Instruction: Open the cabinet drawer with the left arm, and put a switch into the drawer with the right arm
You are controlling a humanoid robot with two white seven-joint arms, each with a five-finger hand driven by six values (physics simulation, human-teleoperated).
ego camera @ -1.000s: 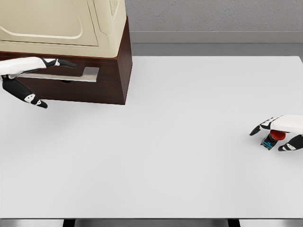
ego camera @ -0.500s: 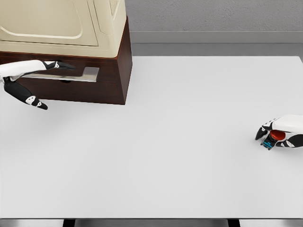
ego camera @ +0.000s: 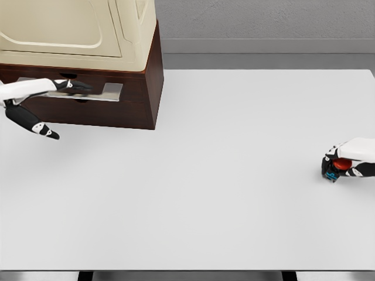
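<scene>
Switch, red-topped with a blue base, sits at the right edge of the white worktop, well apart from the cabinet. Right hand covers it from the right, fingers curled closely around it and gripping it; the switch appears to rest on the worktop. Cabinet stands at the far left corner: cream upper body over a dark brown base. Drawer in the base shows a grey metal handle along its front. Left hand is at that handle, upper fingers extended flat over the bar, thumb spread well below and clear of it. Whether the fingers grip the handle cannot be told.
</scene>
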